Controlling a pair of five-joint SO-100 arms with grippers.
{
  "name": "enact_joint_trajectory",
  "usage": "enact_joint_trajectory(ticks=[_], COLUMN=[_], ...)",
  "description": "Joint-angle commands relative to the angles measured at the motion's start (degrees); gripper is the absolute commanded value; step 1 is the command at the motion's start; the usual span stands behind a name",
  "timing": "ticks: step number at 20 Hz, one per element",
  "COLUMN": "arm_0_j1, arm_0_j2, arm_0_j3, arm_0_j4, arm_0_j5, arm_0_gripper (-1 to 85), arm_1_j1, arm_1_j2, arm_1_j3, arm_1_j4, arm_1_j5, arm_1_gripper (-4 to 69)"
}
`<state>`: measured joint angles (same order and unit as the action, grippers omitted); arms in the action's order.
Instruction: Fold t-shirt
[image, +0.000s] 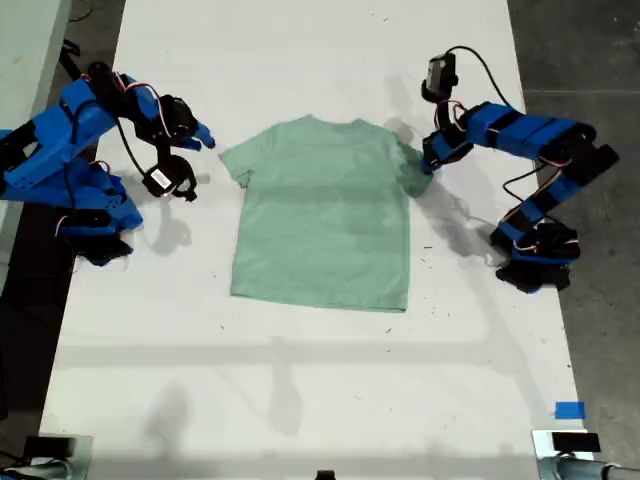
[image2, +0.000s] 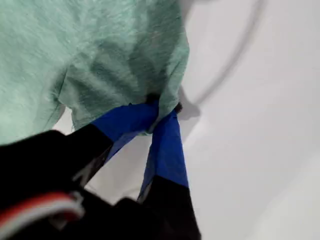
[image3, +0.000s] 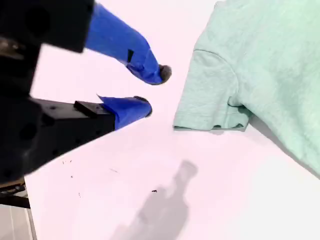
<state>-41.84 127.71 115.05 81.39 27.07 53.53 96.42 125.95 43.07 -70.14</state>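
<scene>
T-shirt (image: 325, 225) flat, neck away from camera, mid white surface (image: 300, 380) | my first end effector (image2: 162, 107) pinching sleeve hem at exterior view's right | my second end effector (image3: 150, 90) spread, above surface just beside other sleeve, not touching

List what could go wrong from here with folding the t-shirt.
My first gripper pinches only the edge of one sleeve of the t-shirt, so the fabric may slip out when pulled. My second gripper is open and off the other sleeve, so a one-sided pull could drag the shirt askew.
</scene>
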Motion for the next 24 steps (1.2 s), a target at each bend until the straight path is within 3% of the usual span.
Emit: enact_joint_trajectory(ticks=[1,3,8,10,12,15,21,24], arm_0_j1=[-0.70,-0.70,-0.88,-0.88,-0.79,-0.62,-0.62,-0.70], arm_0_j2=[0.09,0.09,0.09,-0.35,-0.62,-0.62,-0.62,-0.70], arm_0_j3=[-1.67,-1.58,-1.23,-1.41,-1.41,-1.41,-1.23,-0.70], arm_0_j4=[-0.44,-0.26,-0.44,-0.62,-0.79,-0.79,-0.79,-1.14], arm_0_j5=[0.62,0.62,0.70,0.79,0.79,0.79,0.62,0.70], arm_0_gripper=[8.4,8.4,8.3,8.3,8.3,8.2,8.1,8.1], arm_1_j1=[-0.70,-1.41,-4.75,-6.59,-7.73,-11.60,-21.09,-22.68], arm_1_j2=[0.18,1.67,8.96,7.82,5.89,-0.97,-23.38,-29.27], arm_1_j3=[-4.04,-7.38,-25.58,-32.43,-36.04,-41.40,-76.11,-83.06], arm_1_j4=[3.08,9.49,36.39,42.71,44.74,42.98,47.20,46.23], arm_1_j5=[0.53,2.90,12.57,15.21,16.52,20.30,25.14,26.63], arm_1_gripper=[-0.6,-0.6,-0.6,-0.6,-0.6,-0.6,-0.6,-0.6])
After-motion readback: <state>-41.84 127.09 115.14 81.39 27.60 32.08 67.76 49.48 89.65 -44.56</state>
